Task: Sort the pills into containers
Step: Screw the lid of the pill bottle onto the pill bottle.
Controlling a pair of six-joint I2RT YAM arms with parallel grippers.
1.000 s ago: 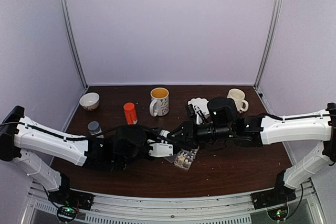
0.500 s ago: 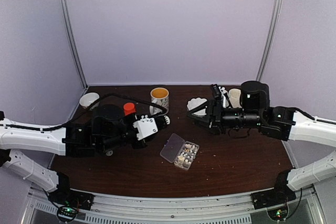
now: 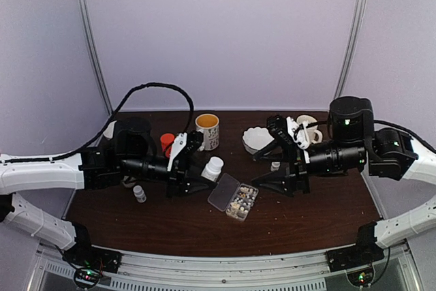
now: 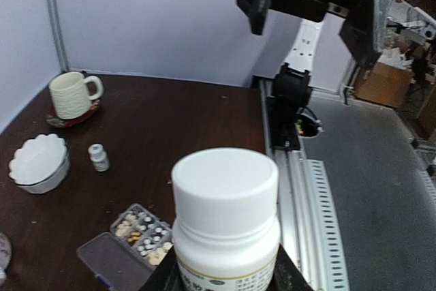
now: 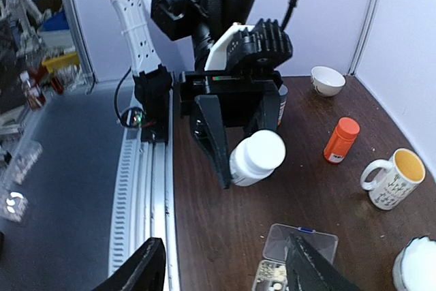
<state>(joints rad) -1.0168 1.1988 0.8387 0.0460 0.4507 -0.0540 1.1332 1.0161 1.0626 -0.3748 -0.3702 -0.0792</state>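
**Left gripper** (image 3: 204, 167): closed on a white-capped bottle (image 3: 213, 168). In the overhead view the bottle is held off the tabletop (image 3: 313, 216), slightly left of frame centre. In the left wrist view its cap and upper label fill the lower centre of the frame.

**Right gripper** (image 3: 267, 156): open, with the jaws spread wide and nothing between them. It is right of frame centre in the overhead view. In the right wrist view the two fingers (image 5: 151, 264) sit at the bottom edge, well apart.

**Organizer box** (image 3: 234, 197): lies flat on the tabletop at lower centre of the overhead view, below and between the two grippers and touched by neither. Its clear lid (image 3: 221, 192) is folded open to the left.

**Pills** (image 3: 243, 202): lie inside the box compartments. The count per compartment cannot be read.

**Other items, overhead view:**
- Orange bottle (image 3: 167, 142) and mug with a yellow interior (image 3: 207, 131), upper centre-left.
- Scalloped white bowl (image 3: 257, 139) and cream mug (image 3: 308, 127), upper centre-right.
- One small white bottle (image 3: 274, 165) stands upright beside the right gripper.
- Another small bottle (image 3: 139, 193) stands at lower left.
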